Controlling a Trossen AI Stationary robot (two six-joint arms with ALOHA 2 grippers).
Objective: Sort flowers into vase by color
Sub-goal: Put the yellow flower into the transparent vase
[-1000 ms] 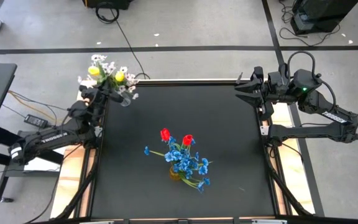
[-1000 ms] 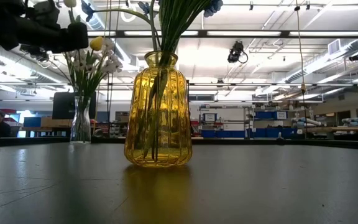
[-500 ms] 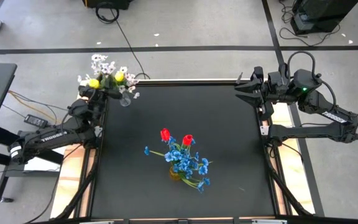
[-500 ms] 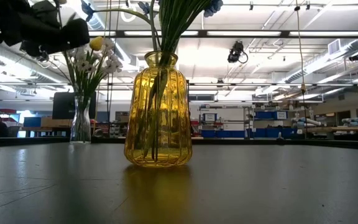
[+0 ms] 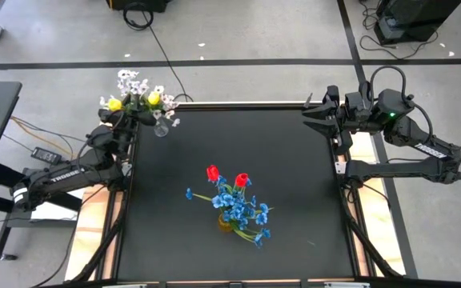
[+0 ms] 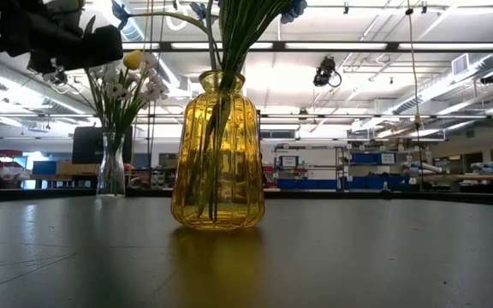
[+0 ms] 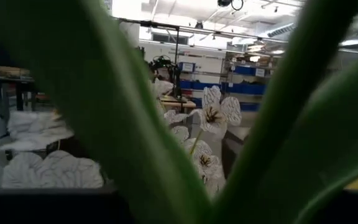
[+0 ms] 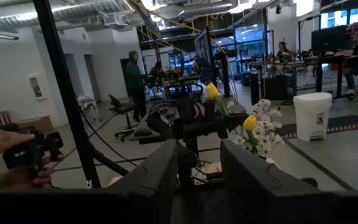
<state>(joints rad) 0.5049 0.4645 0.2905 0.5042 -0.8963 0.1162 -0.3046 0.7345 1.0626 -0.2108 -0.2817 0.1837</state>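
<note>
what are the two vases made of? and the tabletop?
Ribbed amber vase in the table's middle: looks like tinted glass, glossy; green stems show through it. Small clear vase at the far left corner: colourless glass, see-through. Black tabletop: matte with slight sheen, faintly mirroring the amber vase; material unclear.

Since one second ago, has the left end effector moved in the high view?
Yes. The left end effector moved only slightly, at the table's left edge, near the clear vase.

Green leaves (image 7: 123, 124) fill the left wrist view, hiding that gripper's fingers. In the low view the yellow vase's (image 6: 217, 154) blossoms are cut off at twelve o'clock.
</note>
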